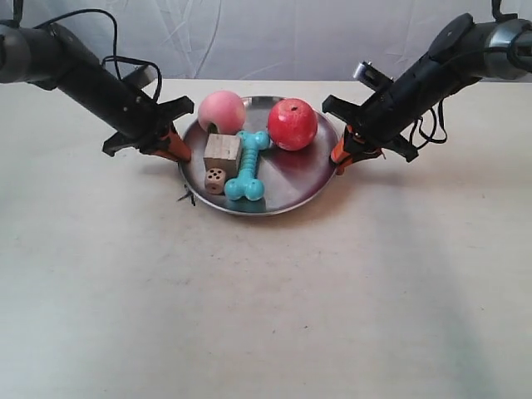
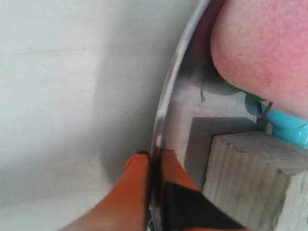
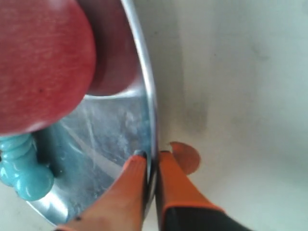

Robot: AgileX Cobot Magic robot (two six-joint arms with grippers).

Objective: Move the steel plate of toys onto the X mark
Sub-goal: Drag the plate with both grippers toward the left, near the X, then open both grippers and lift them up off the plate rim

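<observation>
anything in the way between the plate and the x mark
Nothing visible. The left end effector and right end effector each grip the steel plate by its rim, and the X mark lies uncovered right beside that rim, near the die.

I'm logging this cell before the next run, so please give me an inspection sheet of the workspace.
Surface: pale table, faint marks.
Job's things: steel plate holds pink ball, red ball, turquoise bone, wooden cube and die; X mark shows at its rim.
Clutter: nothing seen.
Grippers: left gripper and right gripper each shut on the plate's rim.
Cables: black cables loop off both arms.
Surroundings: pale backdrop.
</observation>
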